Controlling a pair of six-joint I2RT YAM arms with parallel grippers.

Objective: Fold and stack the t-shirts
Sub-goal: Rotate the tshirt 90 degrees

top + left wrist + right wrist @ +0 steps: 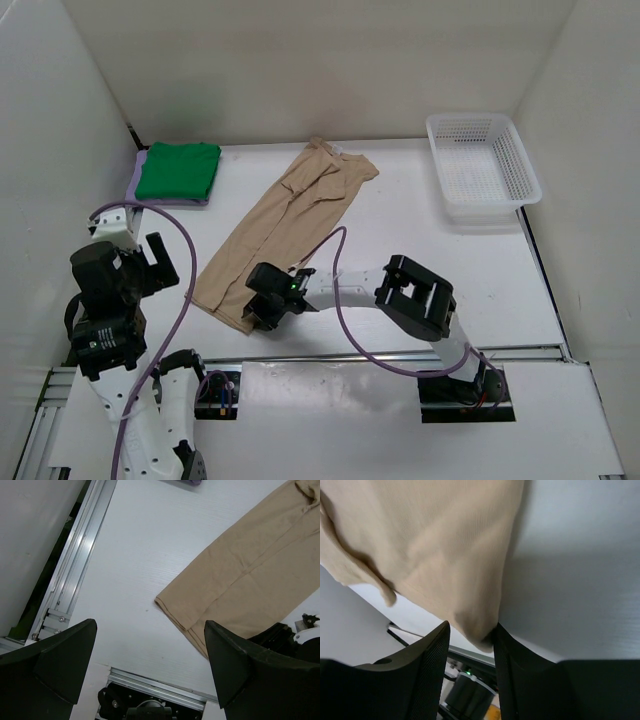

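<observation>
right pincer (pixel 470 631) seemingly pinches beige t-shirt (pixel 420 530) hem.

The top camera looks down from above and behind the arm bases (pixel 455 385), taking in the whole table (pixel 400 230) to the far wall (pixel 320 70). The left wrist camera hangs high over the near left, facing down past the left gripper (pixel 150 625) onto the near end of the beige t-shirt (pixel 250 570) — an end the top view also shows. The right wrist camera sits very close, that cloth filling the upper left of its frame.
</observation>
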